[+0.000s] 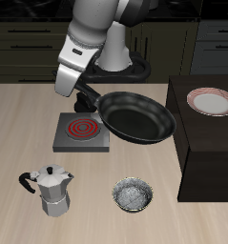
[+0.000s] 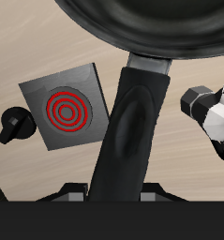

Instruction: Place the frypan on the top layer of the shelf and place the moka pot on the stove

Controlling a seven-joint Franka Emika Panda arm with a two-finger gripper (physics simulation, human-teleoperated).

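Wooden table point(image 1: 20, 133), pincer point(image 1: 85, 95) clamped on frypan point(image 1: 136, 116) handle, pan aloft.

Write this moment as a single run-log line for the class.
phase: carrying frypan toward shelf | jaws: shut on handle | frypan: airborne, beside stove | moka pot: on table, untouched

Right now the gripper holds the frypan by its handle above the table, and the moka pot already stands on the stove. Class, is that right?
Not quite. The exterior view shows the moka pot on the table, nearer the front edge than the stove, whose coil is bare. The gripper does hold the frypan by its handle.
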